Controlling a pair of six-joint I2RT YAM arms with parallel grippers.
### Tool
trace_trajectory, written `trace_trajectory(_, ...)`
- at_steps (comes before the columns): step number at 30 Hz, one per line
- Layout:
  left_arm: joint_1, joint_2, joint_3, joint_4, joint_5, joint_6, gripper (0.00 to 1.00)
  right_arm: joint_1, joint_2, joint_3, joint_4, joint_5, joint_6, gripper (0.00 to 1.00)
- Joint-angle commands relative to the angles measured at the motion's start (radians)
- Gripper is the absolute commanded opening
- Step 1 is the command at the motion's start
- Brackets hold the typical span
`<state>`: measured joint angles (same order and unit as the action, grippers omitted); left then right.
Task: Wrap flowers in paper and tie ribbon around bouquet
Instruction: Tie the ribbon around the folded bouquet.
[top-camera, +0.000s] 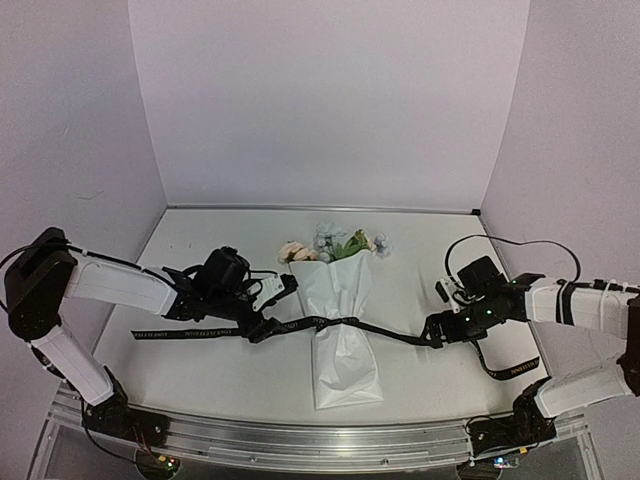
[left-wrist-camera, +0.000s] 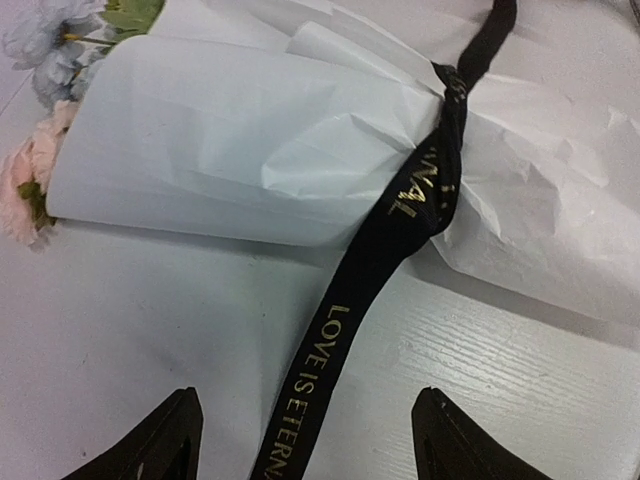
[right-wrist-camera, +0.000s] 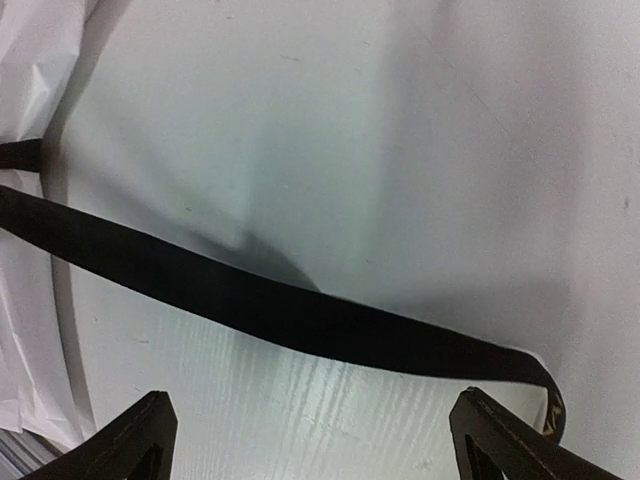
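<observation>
With both sets of jaws spread wide, left gripper (left-wrist-camera: 308, 400) and right gripper (right-wrist-camera: 310, 405) hold nothing. Ribbon (left-wrist-camera: 400, 215) cinches bouquet (top-camera: 340, 300) at its waist, tails trailing either side. Risk: tie may be loose; a finger snagging a tail could undo it.

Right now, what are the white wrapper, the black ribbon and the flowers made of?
The paper looks like thin, matte tissue paper: it creases sharply and crumples where it is cinched. The ribbon looks like soft woven fabric with gold printed letters; it bends limply. The flowers may be fabric; too blurred to tell.
</observation>
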<state>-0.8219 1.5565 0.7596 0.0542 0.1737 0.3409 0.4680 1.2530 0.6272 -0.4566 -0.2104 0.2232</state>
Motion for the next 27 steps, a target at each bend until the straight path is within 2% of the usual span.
trace_trajectory(1, -0.009, 0.102, 0.080, 0.082, 0.077, 0.183, 0.76, 0.053, 0.040, -0.019, 0.207, -0.049, -0.164, 0.98)
trace_trajectory(9, -0.019, 0.215, 0.148, 0.115, 0.092, 0.220, 0.79, 0.102, 0.110, 0.016, 0.231, -0.098, -0.280, 0.98)
trace_trajectory(15, -0.039, 0.268, 0.182, 0.095, 0.104, 0.209, 0.73, 0.129, 0.162, 0.046, 0.231, -0.133, -0.317, 0.98)
trace_trajectory(20, -0.050, 0.296, 0.197, 0.087, 0.095, 0.158, 0.64, 0.158, 0.228, 0.082, 0.233, -0.136, -0.352, 0.98)
trace_trajectory(27, -0.058, 0.291, 0.159, 0.124, 0.070, 0.081, 0.39, 0.210, 0.315, 0.136, 0.257, -0.046, -0.454, 0.98)
